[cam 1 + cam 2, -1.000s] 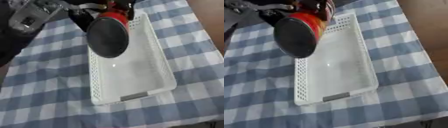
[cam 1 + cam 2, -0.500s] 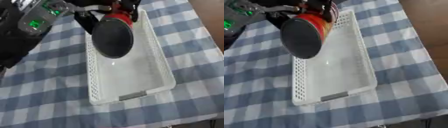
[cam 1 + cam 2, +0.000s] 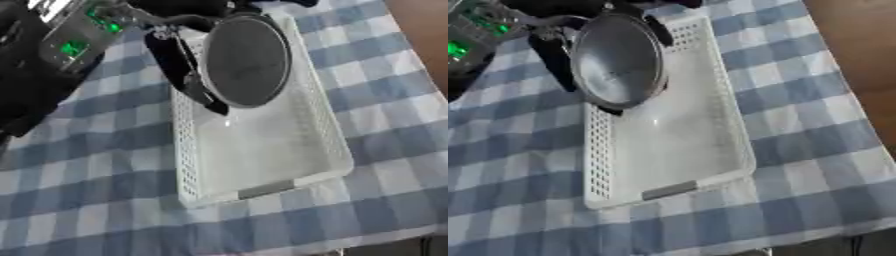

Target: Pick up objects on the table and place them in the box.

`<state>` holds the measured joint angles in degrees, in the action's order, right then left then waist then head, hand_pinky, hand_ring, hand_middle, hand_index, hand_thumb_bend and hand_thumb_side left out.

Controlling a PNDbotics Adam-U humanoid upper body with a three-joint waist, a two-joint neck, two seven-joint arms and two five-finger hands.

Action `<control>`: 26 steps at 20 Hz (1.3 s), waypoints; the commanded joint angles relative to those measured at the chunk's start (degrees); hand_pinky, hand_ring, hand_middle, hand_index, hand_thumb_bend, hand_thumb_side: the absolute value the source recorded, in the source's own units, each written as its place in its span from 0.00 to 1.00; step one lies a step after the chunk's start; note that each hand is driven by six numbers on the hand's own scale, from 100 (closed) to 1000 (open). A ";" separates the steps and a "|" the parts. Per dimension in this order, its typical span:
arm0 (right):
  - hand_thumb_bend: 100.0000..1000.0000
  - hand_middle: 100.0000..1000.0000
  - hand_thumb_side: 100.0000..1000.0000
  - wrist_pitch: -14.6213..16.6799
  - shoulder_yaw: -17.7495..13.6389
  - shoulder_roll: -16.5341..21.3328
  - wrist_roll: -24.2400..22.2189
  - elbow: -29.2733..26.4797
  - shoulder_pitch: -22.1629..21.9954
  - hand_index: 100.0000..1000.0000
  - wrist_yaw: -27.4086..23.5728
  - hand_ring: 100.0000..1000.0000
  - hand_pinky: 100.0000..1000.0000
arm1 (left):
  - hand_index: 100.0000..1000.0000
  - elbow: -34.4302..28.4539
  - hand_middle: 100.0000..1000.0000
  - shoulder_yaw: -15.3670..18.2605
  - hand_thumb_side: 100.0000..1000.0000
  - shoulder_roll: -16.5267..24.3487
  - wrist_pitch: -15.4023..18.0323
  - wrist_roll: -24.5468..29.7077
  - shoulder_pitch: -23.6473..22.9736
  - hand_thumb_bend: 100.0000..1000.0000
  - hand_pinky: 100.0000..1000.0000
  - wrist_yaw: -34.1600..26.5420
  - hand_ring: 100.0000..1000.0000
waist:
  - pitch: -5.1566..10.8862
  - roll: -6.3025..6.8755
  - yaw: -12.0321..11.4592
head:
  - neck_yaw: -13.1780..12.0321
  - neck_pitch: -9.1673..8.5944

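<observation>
Can (image 3: 245,62): round metal tin, grey circular base turned toward the camera, being released above the far half of the box. Its side wall does not show, so no brand, label or lettering can be read.

Box (image 3: 325,150): white plastic basket, long and rectangular, perforated side walls, a grey tab on its near rim at 6 o'clock. Interior bare where visible. It lies on the table, long axis running from 12 to 6 o'clock, slightly askew.

Left hand (image 3: 184,67): black, entering from 10 o'clock; dark fingers curl round the can's left edge and its top, letting it go.

Left arm (image 3: 74,42): black forearm casing at 10 o'clock, carrying small green lights; any marking there is too blurred to read.

Right hand: appears in neither view.

Table (image 3: 815,165): covered by a blue-and-white checked cloth; brown bare surface at 2 o'clock beyond the cloth edge.
</observation>
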<state>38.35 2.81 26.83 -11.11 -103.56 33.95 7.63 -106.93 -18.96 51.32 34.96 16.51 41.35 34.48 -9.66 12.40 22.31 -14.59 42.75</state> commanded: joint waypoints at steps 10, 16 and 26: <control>0.00 0.61 1.00 0.34 -0.32 1.61 0.00 -0.09 1.42 0.80 0.40 0.47 0.27 | 1.00 0.61 1.00 1.22 0.87 1.50 0.44 3.68 0.72 0.61 1.00 -1.83 1.00 | 0.53 -0.75 -0.08 | 0.28 -0.17; 0.00 0.61 1.00 0.36 -0.38 1.64 0.04 -0.07 1.32 0.80 0.43 0.47 0.27 | 1.00 -0.21 1.00 3.04 0.84 1.84 -0.75 2.02 -0.25 0.48 1.00 -2.16 1.00 | 0.38 -0.81 -0.45 | 0.54 -0.35; 0.00 0.61 1.00 0.38 -0.90 1.99 0.49 -0.11 1.38 0.80 0.81 0.47 0.27 | 1.00 -7.47 1.00 11.51 0.72 5.64 -9.31 -20.90 -13.97 0.00 0.93 -5.86 0.94 | -1.15 -1.36 -2.74 | 2.65 -1.70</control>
<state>38.62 2.45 27.39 -10.83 -103.23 33.95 8.20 -113.17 -9.54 54.35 26.29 -1.60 27.19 29.80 -11.59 11.85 19.54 -12.54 41.96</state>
